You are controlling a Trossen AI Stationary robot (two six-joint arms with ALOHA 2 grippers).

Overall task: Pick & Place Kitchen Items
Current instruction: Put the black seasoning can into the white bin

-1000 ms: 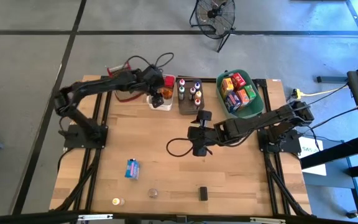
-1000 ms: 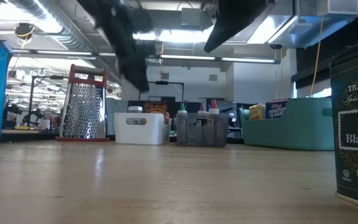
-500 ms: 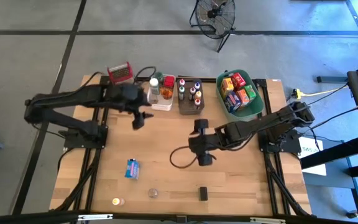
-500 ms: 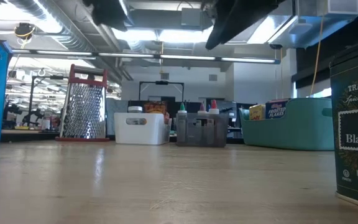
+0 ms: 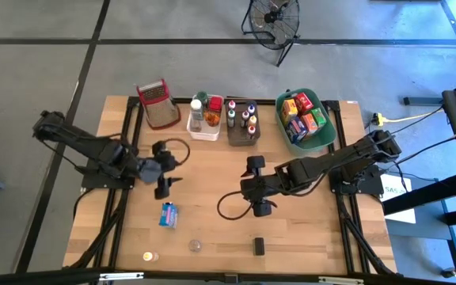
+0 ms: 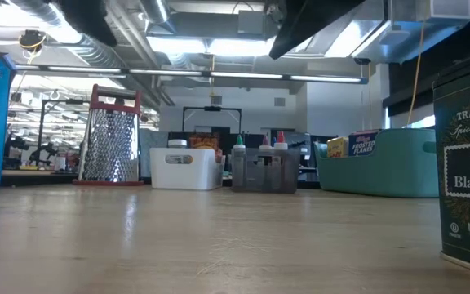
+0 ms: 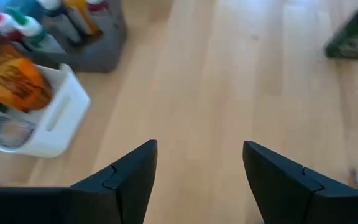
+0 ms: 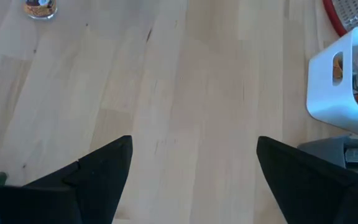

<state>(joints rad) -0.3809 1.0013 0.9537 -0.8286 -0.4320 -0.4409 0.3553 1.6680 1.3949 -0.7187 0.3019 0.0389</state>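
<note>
Since a second ago the left arm has swung away from the white bin (image 5: pixel 203 127) at the back of the desk (image 5: pixel 307 214) and now hangs over the left-middle planks, its left gripper (image 5: pixel 163 187) just behind the blue box (image 5: pixel 168 214). Its jaws stand well apart and hold nothing, as the left wrist view shows. That looks like a drop finished and a reach for the next item begun. The right arm has crept a little toward the front; the right gripper (image 5: pixel 261 207) sits over the desk's centre, jaws wide and empty, with bare wood between them.

Items not yet stowed lie along the front: the blue box, a small clear jar (image 5: pixel 195 246), a second jar with an amber fill (image 5: pixel 148 256), and a dark green tin (image 5: pixel 258 246). The blue box is nearest the left jaws, the tin nearest the right.

Stowed goods sit at the back. The white bin is smooth moulded plastic with handle slots and holds jars and an orange packet. The grey bin (image 5: pixel 243 133) carries squeeze bottles with coloured caps. The green bin (image 5: pixel 324 127) is rounded and glossy, packed with red, orange and blue cartons. Beside them stands a metal grater (image 5: pixel 157 108) with a red rim, its perforated face catching light. The desk is pale jointed wood, matte.
</note>
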